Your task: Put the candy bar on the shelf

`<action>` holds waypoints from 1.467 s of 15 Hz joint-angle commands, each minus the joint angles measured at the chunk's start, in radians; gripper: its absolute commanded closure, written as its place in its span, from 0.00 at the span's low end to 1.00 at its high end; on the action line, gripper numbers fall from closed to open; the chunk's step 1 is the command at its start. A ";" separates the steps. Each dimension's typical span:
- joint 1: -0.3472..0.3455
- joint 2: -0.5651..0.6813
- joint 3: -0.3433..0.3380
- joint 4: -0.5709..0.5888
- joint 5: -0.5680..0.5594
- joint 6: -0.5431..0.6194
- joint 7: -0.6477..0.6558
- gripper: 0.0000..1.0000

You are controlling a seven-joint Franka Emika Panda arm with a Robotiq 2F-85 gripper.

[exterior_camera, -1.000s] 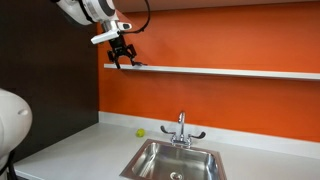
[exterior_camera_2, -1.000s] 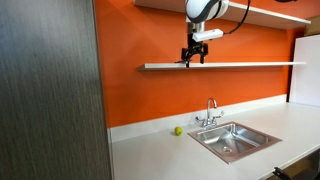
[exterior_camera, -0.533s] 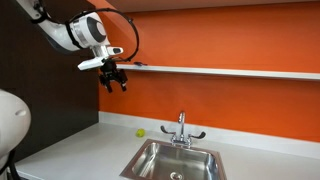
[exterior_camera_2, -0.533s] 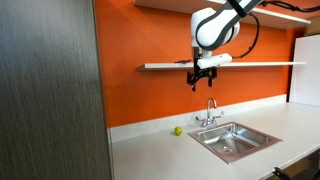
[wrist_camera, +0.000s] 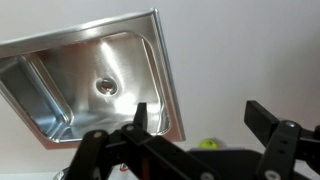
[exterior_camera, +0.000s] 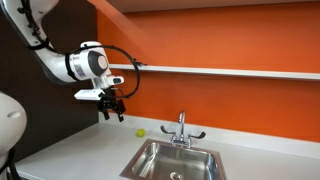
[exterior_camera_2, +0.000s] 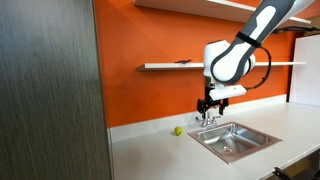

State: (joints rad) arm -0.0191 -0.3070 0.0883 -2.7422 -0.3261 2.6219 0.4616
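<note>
Dark candy bar (exterior_camera_2: 184,62) on shelf (exterior_camera_2: 270,65), well above end effector (exterior_camera_2: 206,115)

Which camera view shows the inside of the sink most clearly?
The wrist view: it looks down into the sink, so the basin floor and the drain are plain. Both exterior views show the sink from above only at a slant.

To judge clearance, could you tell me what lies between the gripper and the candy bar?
Nothing: in an exterior view only bare orange wall shows between the gripper and the candy bar on the shelf.
</note>
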 commanded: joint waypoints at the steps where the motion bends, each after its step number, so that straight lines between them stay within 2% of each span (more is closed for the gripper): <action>1: -0.051 0.082 -0.031 -0.078 -0.004 0.206 -0.131 0.00; 2: -0.055 0.145 -0.046 -0.046 0.009 0.247 -0.181 0.00; 6: -0.062 0.248 -0.105 -0.056 0.046 0.353 -0.319 0.00; 10: -0.060 0.325 -0.144 -0.054 0.079 0.395 -0.383 0.00; 11: -0.050 0.296 -0.137 -0.054 0.053 0.361 -0.330 0.00; 22: -0.048 0.314 -0.140 -0.047 0.055 0.363 -0.333 0.00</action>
State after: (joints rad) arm -0.0673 0.0071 -0.0522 -2.7890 -0.2710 2.9848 0.1282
